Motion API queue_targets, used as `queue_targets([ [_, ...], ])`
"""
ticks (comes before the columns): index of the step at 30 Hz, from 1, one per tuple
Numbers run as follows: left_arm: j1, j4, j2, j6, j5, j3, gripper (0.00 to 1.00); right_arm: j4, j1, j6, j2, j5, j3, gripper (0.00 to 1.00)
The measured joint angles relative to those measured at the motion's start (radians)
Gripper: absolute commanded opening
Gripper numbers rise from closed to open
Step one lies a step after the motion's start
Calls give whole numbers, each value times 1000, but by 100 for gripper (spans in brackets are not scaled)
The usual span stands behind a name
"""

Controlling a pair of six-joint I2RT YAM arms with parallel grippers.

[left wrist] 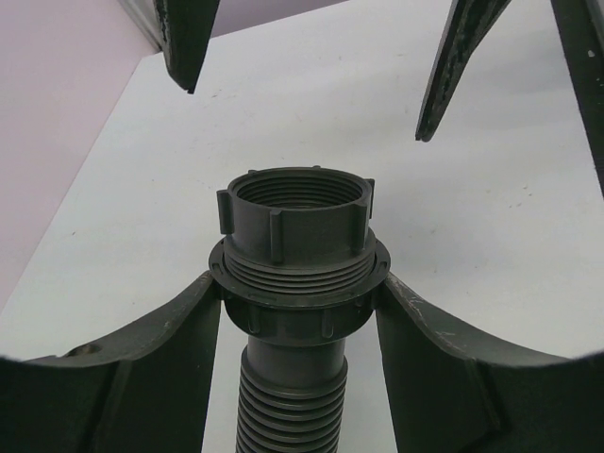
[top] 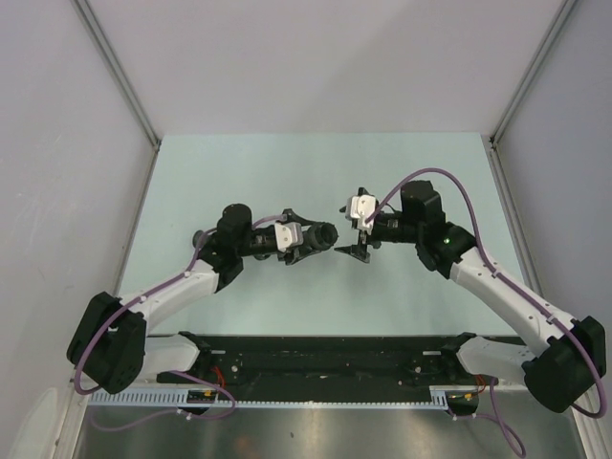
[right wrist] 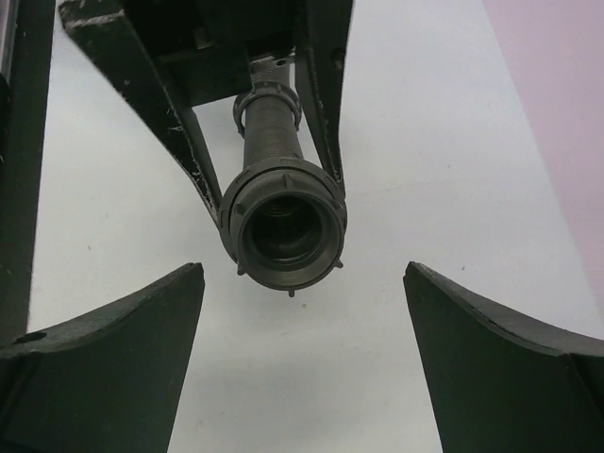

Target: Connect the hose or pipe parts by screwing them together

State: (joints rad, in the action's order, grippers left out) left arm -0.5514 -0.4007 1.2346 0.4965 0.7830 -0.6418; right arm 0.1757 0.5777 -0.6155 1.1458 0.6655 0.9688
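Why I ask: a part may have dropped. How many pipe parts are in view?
3, joined: the ribbed tube clamped in the left gripper, the ring nut threaded onto its end, and another ring nut farther back along the tube.

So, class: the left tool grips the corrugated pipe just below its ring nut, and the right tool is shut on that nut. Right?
Not quite. The right tool is open, its fingers spread clear of the ring nut, as the left wrist view shows. The left tool grips the wide collar of the end fitting, not the corrugated pipe below it.
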Motion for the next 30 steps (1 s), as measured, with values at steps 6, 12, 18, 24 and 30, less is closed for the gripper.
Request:
queue_targets([
  [6,3,9,0,0,37,0,0,14,-2,-186,10,97,-2,91],
  [12,3,19,0,0,56,0,0,17,1,-249,47,141,0,90],
  [18,4,23,2,0,67,0,0,51,35,-296,106,124,28,85],
  [24,4,25,2,0,69,0,0,64,67,-327,145,98,45,52],
  [30,-11,57,4,3,20,0,0,13,77,-176,171,54,52,16],
])
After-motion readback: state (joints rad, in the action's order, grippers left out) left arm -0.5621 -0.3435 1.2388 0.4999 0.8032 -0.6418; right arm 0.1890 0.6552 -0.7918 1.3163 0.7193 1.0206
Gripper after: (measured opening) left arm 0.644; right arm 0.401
